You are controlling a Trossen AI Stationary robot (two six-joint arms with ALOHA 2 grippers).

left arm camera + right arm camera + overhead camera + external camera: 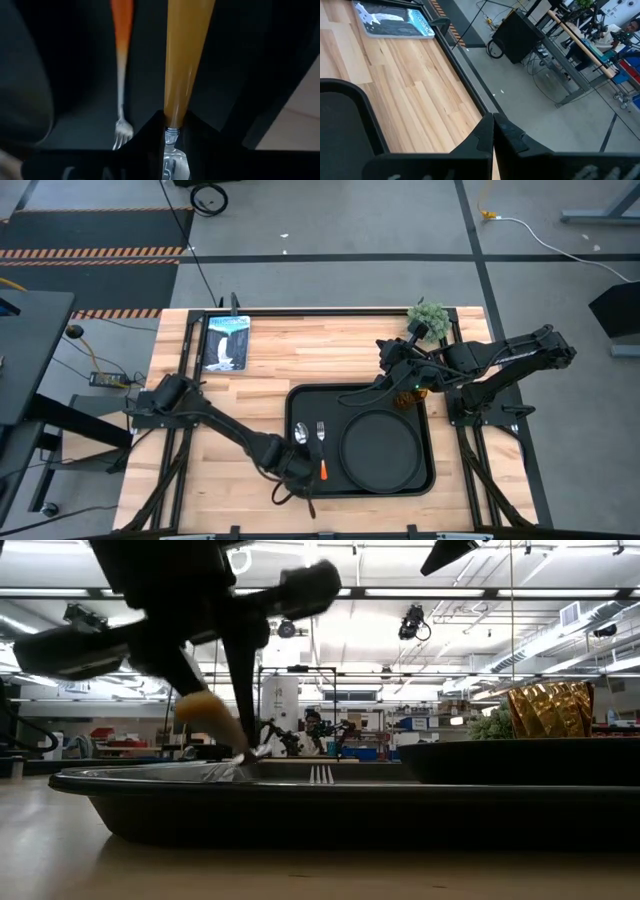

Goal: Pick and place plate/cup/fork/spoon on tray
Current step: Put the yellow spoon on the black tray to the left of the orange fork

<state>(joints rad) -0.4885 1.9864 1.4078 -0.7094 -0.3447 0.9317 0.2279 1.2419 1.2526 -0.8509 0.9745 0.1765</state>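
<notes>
left gripper (297, 463) clamped on orange-handled silver spoon (301, 434) over large black rectangular tray (300, 398); right gripper (400, 375) closed, empty.

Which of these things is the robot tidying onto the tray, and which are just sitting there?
For the job:
tray
plate, in the tray
fork, in the tray
spoon, held by the left hand
cup, at the tray's far edge, near the right hand

Just lying about:
potted plant
book
</notes>
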